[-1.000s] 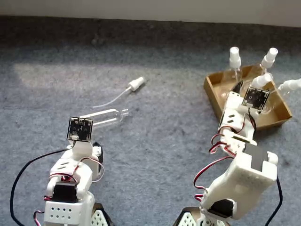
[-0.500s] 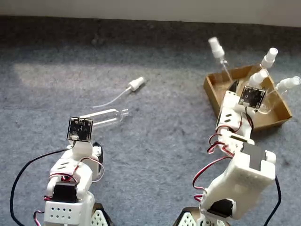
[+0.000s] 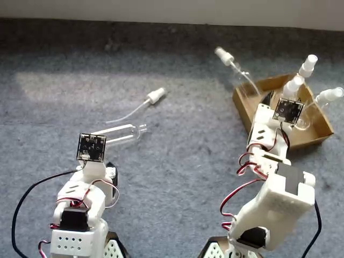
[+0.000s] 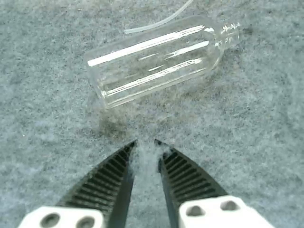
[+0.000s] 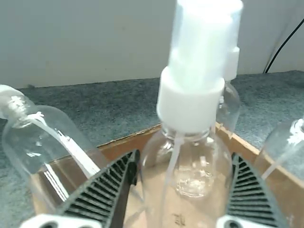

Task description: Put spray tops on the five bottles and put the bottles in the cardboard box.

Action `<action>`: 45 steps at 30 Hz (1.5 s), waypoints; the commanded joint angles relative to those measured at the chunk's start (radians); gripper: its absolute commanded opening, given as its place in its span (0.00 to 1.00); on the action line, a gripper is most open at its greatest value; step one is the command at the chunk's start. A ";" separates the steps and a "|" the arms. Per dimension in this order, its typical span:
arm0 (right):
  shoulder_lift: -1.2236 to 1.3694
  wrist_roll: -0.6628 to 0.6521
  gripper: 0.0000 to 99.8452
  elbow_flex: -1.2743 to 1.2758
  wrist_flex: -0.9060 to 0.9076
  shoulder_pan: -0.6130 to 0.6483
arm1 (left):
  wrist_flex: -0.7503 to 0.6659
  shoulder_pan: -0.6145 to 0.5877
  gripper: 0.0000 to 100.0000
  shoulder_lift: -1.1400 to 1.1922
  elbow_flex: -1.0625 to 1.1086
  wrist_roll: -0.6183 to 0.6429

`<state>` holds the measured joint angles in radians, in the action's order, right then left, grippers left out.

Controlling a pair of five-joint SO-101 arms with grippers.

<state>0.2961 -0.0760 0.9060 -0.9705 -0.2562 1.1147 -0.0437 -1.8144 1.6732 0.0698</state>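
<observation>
A capless clear bottle [image 4: 156,59] lies on its side on the grey carpet, just ahead of my left gripper [image 4: 146,142], which is shut with nothing in it. A loose spray top [image 3: 155,96] with its thin tube lies beyond that bottle [image 3: 121,134]. My right gripper [image 5: 175,190] stands open inside the cardboard box [image 3: 244,113], its fingers either side of an upright capped bottle [image 5: 190,161]. Another capped bottle [image 3: 242,78] leans out over the box's far left edge, and it also appears tilted beside the right gripper [image 5: 40,137]. More capped bottles [image 3: 308,65] stand in the box.
The carpet ends at a pale wall [image 3: 172,11] along the back. Open carpet lies between the two arms. The left arm [image 3: 86,188] stands at the front left, the right arm's base [image 3: 277,199] at the front right.
The capped bottle at the box's far left corner has tipped over to the left, out past the rim. The right gripper has shifted slightly inside the box. The left arm has kept still.
</observation>
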 commanded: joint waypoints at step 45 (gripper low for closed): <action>-0.271 -0.058 0.29 -0.013 0.266 0.016 | -0.017 -0.012 0.00 -0.001 0.019 -0.006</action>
<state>0.1120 -0.1220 0.9091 -0.7342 -0.2562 1.1147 -0.0437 -1.8144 1.6732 0.0698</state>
